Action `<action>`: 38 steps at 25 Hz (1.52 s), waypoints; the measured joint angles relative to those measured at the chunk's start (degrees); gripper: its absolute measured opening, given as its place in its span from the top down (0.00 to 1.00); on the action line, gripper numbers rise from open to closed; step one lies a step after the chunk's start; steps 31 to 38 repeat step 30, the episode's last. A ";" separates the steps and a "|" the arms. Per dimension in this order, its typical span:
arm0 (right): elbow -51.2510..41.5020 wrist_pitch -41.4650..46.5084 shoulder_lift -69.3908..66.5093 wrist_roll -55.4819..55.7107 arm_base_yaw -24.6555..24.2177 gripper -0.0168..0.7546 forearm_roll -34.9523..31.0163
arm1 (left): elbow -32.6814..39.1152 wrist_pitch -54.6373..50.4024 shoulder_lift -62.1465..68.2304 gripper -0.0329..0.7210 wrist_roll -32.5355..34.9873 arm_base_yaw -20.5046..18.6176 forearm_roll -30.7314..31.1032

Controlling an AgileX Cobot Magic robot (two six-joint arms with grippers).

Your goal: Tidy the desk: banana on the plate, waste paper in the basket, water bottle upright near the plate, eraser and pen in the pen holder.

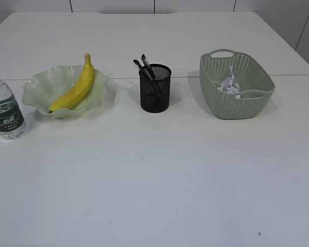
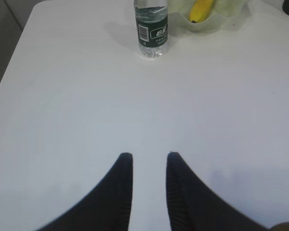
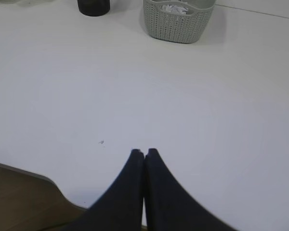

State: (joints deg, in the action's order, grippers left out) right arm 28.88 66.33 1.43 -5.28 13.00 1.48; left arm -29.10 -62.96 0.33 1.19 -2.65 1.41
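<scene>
Both arms hanging back, nothing held

Left end effector [image 2: 150, 155] sits a bit apart, right end effector [image 3: 144, 152] pinched together, both over bare counter [image 1: 154, 185]. Further out: bottle [image 1: 5, 105] upright beside the plate [image 1: 38, 85], banana [image 1: 74, 87] on it, pens [image 1: 146, 68] in the holder [image 1: 155, 88], paper [image 1: 230, 85] in the basket [image 1: 236, 85].

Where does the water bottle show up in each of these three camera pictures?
Exterior view: water bottle upright at far left edge, beside the plate.
Left wrist view: top centre, upright, left of the plate.
Right wrist view: not in it.
Shared landmark: the banana on the plate, in the exterior and left wrist views.
</scene>
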 joint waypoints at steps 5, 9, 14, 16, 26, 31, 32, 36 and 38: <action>0.00 0.00 0.00 0.00 0.00 0.99 0.05 | 0.00 0.00 0.00 0.74 0.00 0.00 0.00; 0.00 -0.09 0.00 0.00 0.00 0.99 0.05 | 0.00 0.00 0.00 0.74 0.00 0.00 0.00; 0.00 -0.20 0.00 0.00 0.00 0.99 0.05 | 0.00 0.00 0.00 0.74 0.00 0.00 0.00; 0.00 -0.20 0.00 0.00 0.00 0.99 0.05 | 0.00 0.00 0.00 0.74 0.00 0.00 0.00; 0.00 -0.20 0.00 0.03 0.00 0.99 0.13 | 0.00 0.00 0.00 0.74 0.00 0.00 0.00; 0.00 -0.20 0.00 0.03 0.00 0.99 0.13 | 0.00 0.00 0.00 0.74 0.00 0.00 0.00; 0.00 -0.20 0.00 0.03 0.00 0.99 0.13 | 0.00 0.00 0.00 0.74 0.00 0.00 0.00; 0.00 -0.20 0.00 0.03 0.00 0.99 0.13 | 0.00 0.00 0.00 0.74 0.00 0.00 0.00; 0.00 -0.20 0.00 0.03 0.00 0.99 0.13 | 0.00 0.00 0.00 0.74 0.00 0.00 0.00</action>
